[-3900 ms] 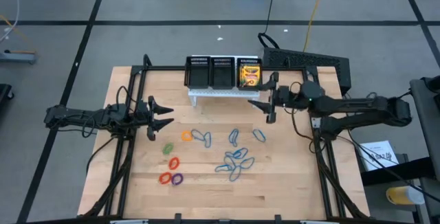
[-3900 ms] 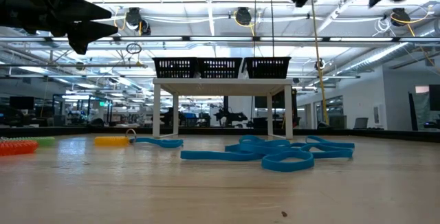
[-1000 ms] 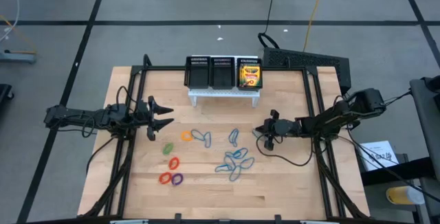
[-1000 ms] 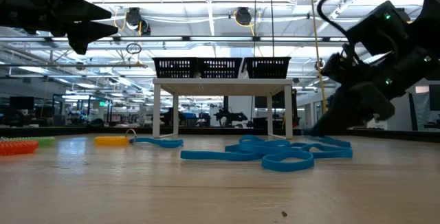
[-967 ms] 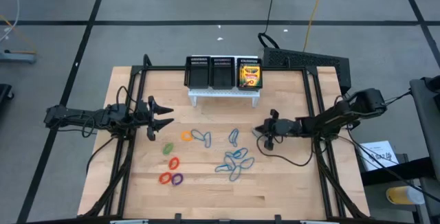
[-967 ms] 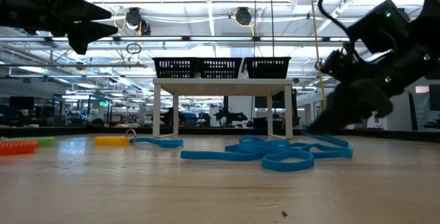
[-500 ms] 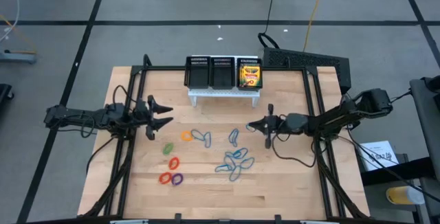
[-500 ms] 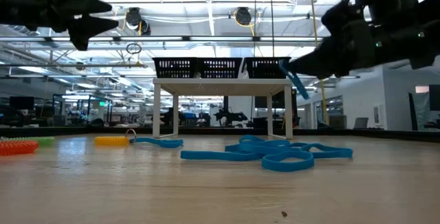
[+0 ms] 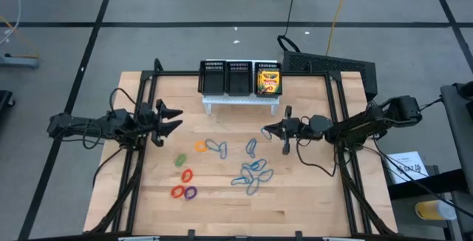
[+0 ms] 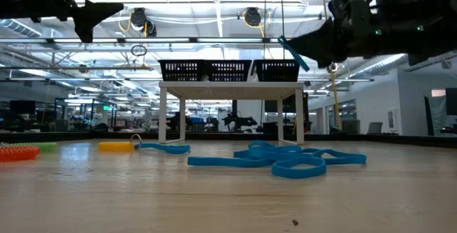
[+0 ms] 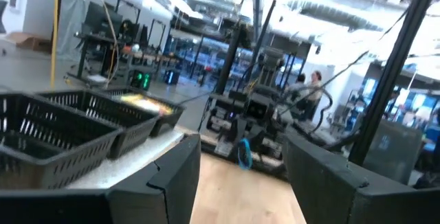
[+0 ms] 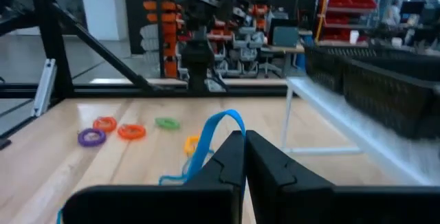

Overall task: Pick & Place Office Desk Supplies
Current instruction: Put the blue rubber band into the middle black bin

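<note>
A heap of blue loops (image 10: 285, 160) is lying nearest on the table (image 9: 295, 204), with red (image 9: 177, 191), purple (image 9: 191, 192), green (image 9: 180, 159) and orange (image 9: 199, 146) loops to its left. Above the heap, the right gripper (image 9: 275, 130) is hanging in the air, its fingers (image 12: 230, 159) pinched together on one blue loop (image 12: 213, 138). The left gripper (image 9: 171, 119), fingers (image 11: 172, 176) spread apart, is hovering at the left side. Farthest back, a crayon box (image 9: 267, 80) is sitting in the organiser's (image 9: 225, 78) right compartment.
</note>
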Controlling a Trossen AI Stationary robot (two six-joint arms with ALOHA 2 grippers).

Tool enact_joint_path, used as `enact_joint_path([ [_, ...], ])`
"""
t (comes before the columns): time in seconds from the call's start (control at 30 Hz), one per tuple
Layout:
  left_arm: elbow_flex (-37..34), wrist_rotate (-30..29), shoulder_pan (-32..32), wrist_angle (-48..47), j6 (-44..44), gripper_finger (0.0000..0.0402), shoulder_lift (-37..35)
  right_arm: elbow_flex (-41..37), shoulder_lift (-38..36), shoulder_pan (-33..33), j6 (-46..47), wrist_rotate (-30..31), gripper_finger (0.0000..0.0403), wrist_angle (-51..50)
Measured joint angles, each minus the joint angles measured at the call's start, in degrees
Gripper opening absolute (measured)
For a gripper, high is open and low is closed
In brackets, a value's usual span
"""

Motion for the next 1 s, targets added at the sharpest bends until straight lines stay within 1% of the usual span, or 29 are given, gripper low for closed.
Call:
enact_joint_path([
  [0.13, 0.0, 0.0, 0.0, -0.3, 0.0, 0.0216, 0.3, 1.7, 0.0, -0.1, -2.7, -1.4, 0.0, 0.0],
  [0.2, 0.0, 0.0, 0.0, 0.3, -1.9, 0.0216, 2.2, 2.2, 0.0, -0.1, -3.5, -2.1, 0.0, 0.0],
  [0.27, 0.0, 0.8, 0.0, 3.0, -4.8, 0.0216, 5.3, 2.5, 0.0, -0.1, -3.6, -3.0, 0.0, 0.0],
  [0.33, 0.0, 3.3, 0.0, 7.5, -6.1, 0.0216, 9.7, 2.5, 0.0, -0.1, -3.6, -3.0, 0.0, 0.0],
  [0.43, 0.0, 6.0, -0.1, 14.1, -5.5, 0.0216, 17.1, 2.5, 0.0, -0.2, -3.7, -2.9, 0.0, 0.3],
  [0.6, 0.0, 4.3, -0.1, 24.8, -3.0, 0.0216, 29.2, 2.7, 0.0, -0.2, -4.3, -2.9, 0.0, 3.9],
  [0.7, 0.1, 2.5, -0.1, 31.1, -2.5, 0.0216, 36.0, 3.5, 0.1, -0.2, -4.4, -2.9, 0.0, 3.7],
  [0.77, 1.3, 1.3, -0.1, 33.3, -2.4, 0.0216, 40.6, 4.5, 1.1, -0.1, -5.0, -2.9, 0.0, 3.6],
  [0.87, 4.7, 1.1, 0.0, 33.3, -1.7, 0.0216, 47.3, 6.1, 3.3, 0.1, -5.2, -2.9, 0.0, 3.0],
  [1.0, 11.2, 3.9, -0.1, 33.0, 2.7, 0.0216, 55.6, 9.7, 7.8, 0.1, -7.3, -2.8, 0.0, 3.1],
])
